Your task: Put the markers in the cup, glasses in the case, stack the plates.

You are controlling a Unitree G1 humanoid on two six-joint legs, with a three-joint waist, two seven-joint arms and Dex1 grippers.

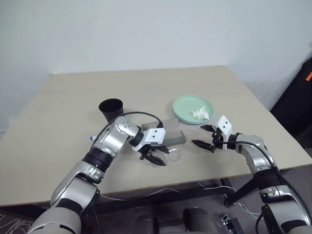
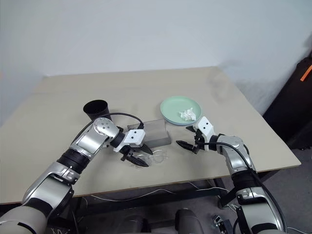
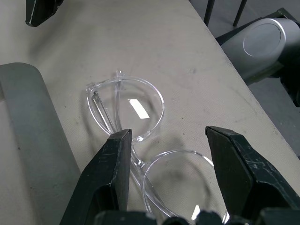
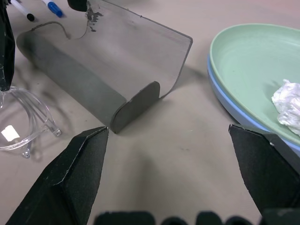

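The clear glasses point(image 3: 125, 107) lie on the table just in front of the open grey case point(image 1: 171, 130). My left gripper point(image 1: 157, 159) is low over them, open, its fingers point(image 3: 115, 168) straddling one lens. To the right of the case, my right gripper point(image 1: 199, 135) hovers wide open and holds nothing. The mint green plate point(image 1: 187, 105) rests on the light blue plate point(image 4: 224, 99). The black cup point(image 1: 111, 109) stands upright at the back left. Two markers, one blue-capped and one black-capped, lie beyond the case, mostly hidden behind my left arm.
A crumpled white tissue point(image 1: 201, 113) lies in the green plate. The table's front edge point(image 1: 195, 179) runs close below both grippers. A dark bag point(image 1: 298, 102) stands off the table at the right.
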